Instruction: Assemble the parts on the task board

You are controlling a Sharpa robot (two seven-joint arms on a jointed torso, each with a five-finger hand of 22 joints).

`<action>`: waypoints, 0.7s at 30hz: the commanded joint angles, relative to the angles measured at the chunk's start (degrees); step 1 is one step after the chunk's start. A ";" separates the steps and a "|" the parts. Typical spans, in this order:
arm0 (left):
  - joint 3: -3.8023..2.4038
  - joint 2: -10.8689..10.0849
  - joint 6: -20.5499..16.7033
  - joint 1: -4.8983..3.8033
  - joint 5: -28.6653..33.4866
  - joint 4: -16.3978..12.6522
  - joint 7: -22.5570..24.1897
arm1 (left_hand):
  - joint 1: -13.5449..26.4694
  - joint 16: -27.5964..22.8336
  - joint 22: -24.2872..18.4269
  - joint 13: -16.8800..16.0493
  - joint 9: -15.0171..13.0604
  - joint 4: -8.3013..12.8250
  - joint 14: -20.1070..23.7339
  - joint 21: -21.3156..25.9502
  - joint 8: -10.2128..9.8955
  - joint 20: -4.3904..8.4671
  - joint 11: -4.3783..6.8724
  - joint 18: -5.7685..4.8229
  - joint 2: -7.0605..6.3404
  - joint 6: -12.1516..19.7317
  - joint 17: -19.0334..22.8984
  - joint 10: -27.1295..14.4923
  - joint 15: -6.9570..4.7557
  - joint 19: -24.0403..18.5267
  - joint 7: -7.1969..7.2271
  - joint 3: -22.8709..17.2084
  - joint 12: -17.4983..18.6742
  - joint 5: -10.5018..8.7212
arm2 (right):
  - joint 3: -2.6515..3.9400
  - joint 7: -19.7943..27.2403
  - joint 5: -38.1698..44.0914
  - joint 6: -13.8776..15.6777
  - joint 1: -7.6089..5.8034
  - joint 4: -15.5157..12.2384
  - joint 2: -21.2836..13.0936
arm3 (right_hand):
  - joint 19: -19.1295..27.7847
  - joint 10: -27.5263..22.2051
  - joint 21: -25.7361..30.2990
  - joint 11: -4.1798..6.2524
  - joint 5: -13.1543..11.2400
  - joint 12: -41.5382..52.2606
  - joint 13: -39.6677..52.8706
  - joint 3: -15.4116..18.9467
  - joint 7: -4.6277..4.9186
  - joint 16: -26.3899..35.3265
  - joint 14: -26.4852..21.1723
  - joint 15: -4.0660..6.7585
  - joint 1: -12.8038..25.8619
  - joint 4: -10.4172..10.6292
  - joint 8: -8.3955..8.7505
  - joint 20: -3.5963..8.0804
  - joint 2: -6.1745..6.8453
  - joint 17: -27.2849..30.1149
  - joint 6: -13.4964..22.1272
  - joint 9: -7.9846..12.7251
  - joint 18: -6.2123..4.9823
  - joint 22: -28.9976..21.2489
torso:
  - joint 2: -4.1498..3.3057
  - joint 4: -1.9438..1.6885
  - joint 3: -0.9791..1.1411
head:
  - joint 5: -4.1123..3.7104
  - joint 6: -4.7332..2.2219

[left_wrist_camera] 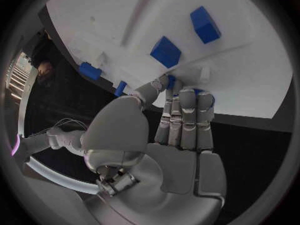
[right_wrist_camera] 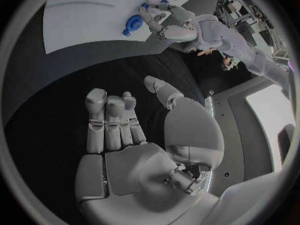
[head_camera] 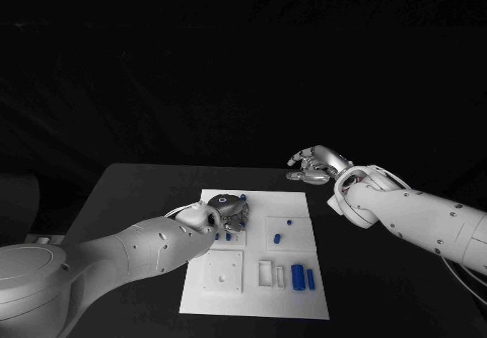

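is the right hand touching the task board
Apart. In the head view the right hand hovers beyond the far right corner of the task board, with bare black table between them; it holds nothing.

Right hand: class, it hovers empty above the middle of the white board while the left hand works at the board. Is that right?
Not quite. The head view shows the right hand empty but beyond the board, over the black table. The left hand is at the board.

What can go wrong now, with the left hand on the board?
The left hand pinches a blue part at its fingertips only, so it might slip. Other parts stand close by on the board and could be knocked. The right hand hovers off the board, so it cannot steady it.
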State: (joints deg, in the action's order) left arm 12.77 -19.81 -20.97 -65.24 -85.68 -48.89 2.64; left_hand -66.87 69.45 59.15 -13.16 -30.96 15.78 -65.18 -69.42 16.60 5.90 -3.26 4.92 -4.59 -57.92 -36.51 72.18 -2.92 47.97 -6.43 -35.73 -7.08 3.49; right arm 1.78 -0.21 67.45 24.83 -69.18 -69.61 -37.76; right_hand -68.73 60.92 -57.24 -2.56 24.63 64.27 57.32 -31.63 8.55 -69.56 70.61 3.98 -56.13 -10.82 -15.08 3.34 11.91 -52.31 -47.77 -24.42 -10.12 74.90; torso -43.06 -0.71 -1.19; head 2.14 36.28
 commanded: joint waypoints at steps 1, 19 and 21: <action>0.34 -0.18 0.96 0.61 -0.69 -0.08 -0.33 | -0.08 0.37 0.08 -0.03 0.02 0.21 -0.60 -0.19 0.14 2.32 -0.13 2.61 0.62 -0.46 0.04 0.64 -0.08 0.53 0.07 -0.12 -0.24 0.40 | 0.03 0.39 0.35 -0.56 -0.01 -0.08 0.02 | 0.02 -0.17 0.25 0.17 0.23 0.40 -0.07 -0.06 0.41 -0.16 0.47 -0.02 0.17 0.22 -0.18 0.28 -0.10 0.06 0.11 0.06 -4.88 0.52 | -0.02 0.02 -0.01 | 0.04 -0.06; -1.10 -2.64 -2.79 0.56 -0.21 -3.22 0.53 | -0.16 0.39 0.07 0.05 0.20 0.31 -1.16 -0.08 0.39 2.64 0.15 2.62 1.19 -1.26 0.31 1.58 -0.37 1.10 0.30 -0.51 0.11 1.71 | 0.03 0.36 0.44 -0.48 -0.01 0.05 -0.23 | 0.01 -0.17 0.27 0.18 0.24 0.43 -0.12 -0.05 0.40 -0.16 0.47 -0.01 0.15 0.21 -0.18 0.27 -0.09 0.07 0.11 0.06 -4.88 0.54 | 0.03 -0.06 -0.03 | 0.11 -0.55; -1.86 -3.00 -3.11 0.56 -0.15 -3.53 0.58 | -0.17 0.38 0.07 0.06 0.21 0.31 -1.18 -0.08 0.39 2.65 0.15 2.62 1.21 -1.26 0.33 1.58 -0.37 1.12 0.30 -0.52 0.14 1.74 | 0.03 0.35 0.45 -0.47 -0.01 0.02 -0.24 | 0.01 -0.17 0.27 0.18 0.24 0.44 -0.12 -0.05 0.40 -0.16 0.47 -0.01 0.15 0.20 -0.18 0.27 -0.09 0.07 0.11 0.06 -4.88 0.54 | 0.05 -0.09 -0.02 | 0.10 -0.55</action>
State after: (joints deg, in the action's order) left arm 10.97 -22.81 -23.07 -64.59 -85.76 -52.12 2.63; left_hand -67.17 69.67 59.21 -13.19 -30.78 16.18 -65.93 -69.43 17.14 6.13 -3.15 4.90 -3.98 -58.73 -36.23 73.50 -3.25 48.76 -6.20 -35.96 -7.03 5.04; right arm 1.78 -0.21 67.48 24.84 -69.18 -69.51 -38.00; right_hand -68.67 60.92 -57.24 -2.56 24.63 64.50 57.28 -31.64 8.56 -69.56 70.61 3.98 -56.13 -10.82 -15.08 3.27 11.91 -52.31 -47.55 -24.43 -10.12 74.95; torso -43.05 -0.75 -1.20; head 2.20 35.73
